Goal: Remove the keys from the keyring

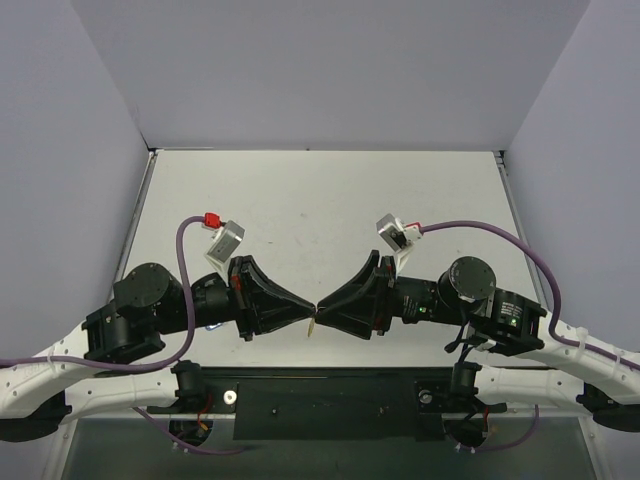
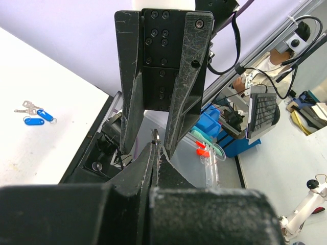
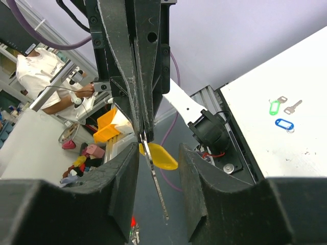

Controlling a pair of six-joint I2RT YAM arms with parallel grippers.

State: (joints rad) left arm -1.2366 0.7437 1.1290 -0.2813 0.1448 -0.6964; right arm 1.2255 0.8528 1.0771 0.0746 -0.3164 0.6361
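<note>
My left gripper (image 1: 306,307) and right gripper (image 1: 324,304) meet tip to tip above the table's near edge. The left gripper (image 2: 155,147) is shut on the thin metal keyring (image 2: 156,135), which sticks out just past its tips. From the ring hang the small yellow tag (image 3: 162,157) and the silver key (image 3: 156,178), blade pointing down. In the top view they show as a small pale sliver (image 1: 312,326) under the tips. The right gripper (image 3: 158,153) is open. Its two fingers (image 3: 120,189) stand on either side of the key without touching it.
A bunch of silver keys with blue tags (image 2: 37,115) lies on the white table (image 1: 330,210). The right wrist view shows a green tag (image 3: 275,107), a loose silver key (image 3: 293,106) and a blue tag (image 3: 283,123) on the table. The arm mounts lie to the left and right of the grippers.
</note>
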